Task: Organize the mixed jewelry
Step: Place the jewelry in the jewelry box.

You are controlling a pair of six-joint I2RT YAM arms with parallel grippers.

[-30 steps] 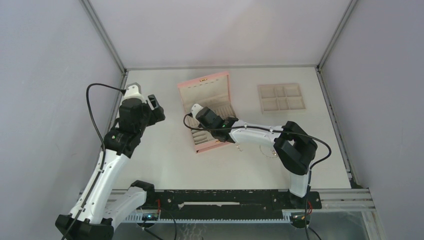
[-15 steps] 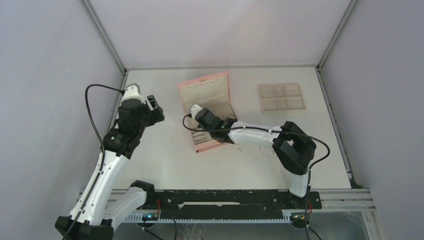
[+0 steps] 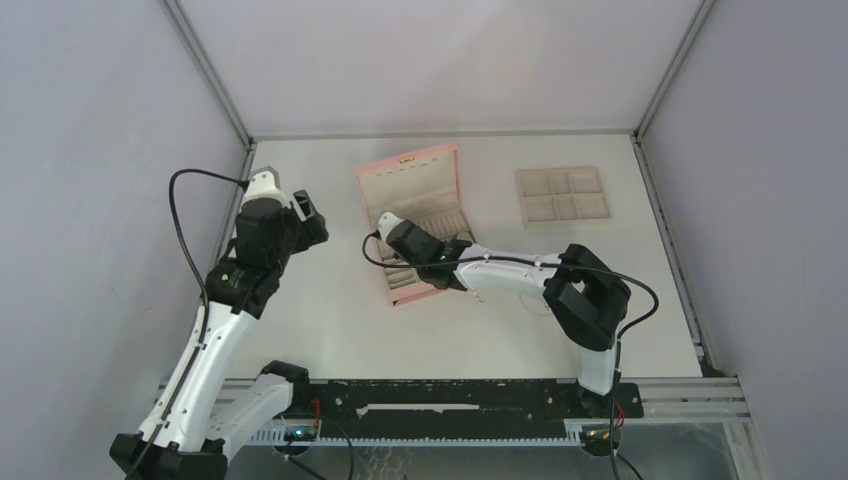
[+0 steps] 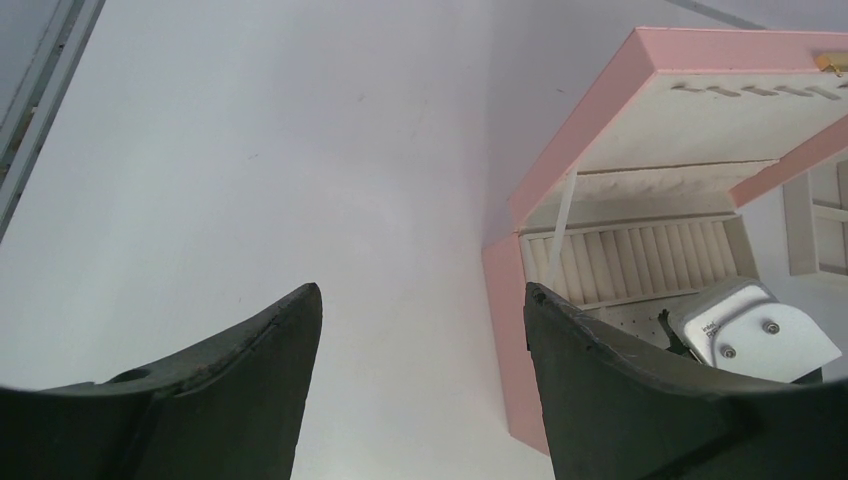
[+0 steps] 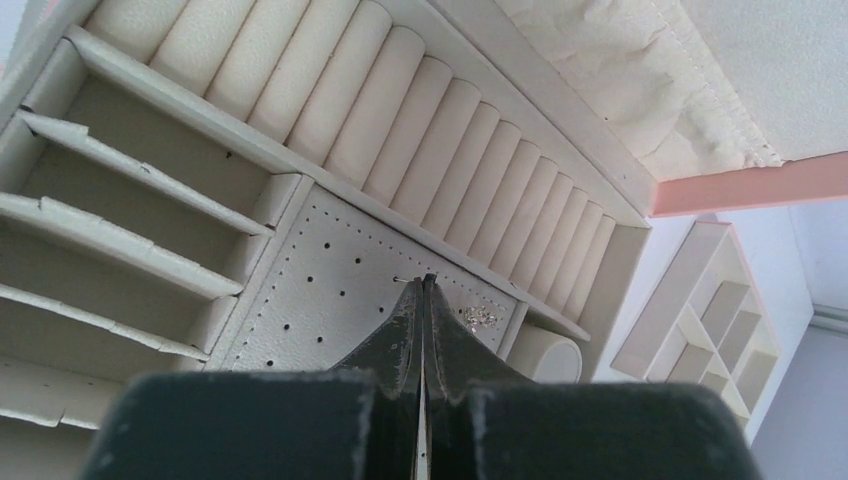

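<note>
A: Item one, the jewelry. Where does it sit?

B: One small glittering silver piece (image 5: 480, 317) lies on the perforated panel (image 5: 330, 290) inside the pink box (image 4: 500, 290). In the wrist view it is just right of your right tool (image 5: 422, 285). A small chain piece and a bracelet-like loop lie on the worktop in front of the box.

A: Tool states?

B: Right tool: fingers pressed together, tips at the panel, a thin silver pin showing there. Left tool (image 4: 420, 295): fingers apart, empty, over bare worktop (image 4: 250, 150) left of the box.

A: Changes?

B: Over the last second your right tool has stayed almost in place over the box. The left tool has barely moved. I'd judge that piece delivered, with the tool either nudging it or about to leave for the next.

A: Containers?

B: The pink box is open, lid up. Its ring rolls (image 5: 400, 130) are bare and its side slots (image 5: 120, 190) empty; the glittering piece is on the panel. In the upper right of the top frame is the beige tray (image 3: 545, 208), with nothing discernible in it.
</note>
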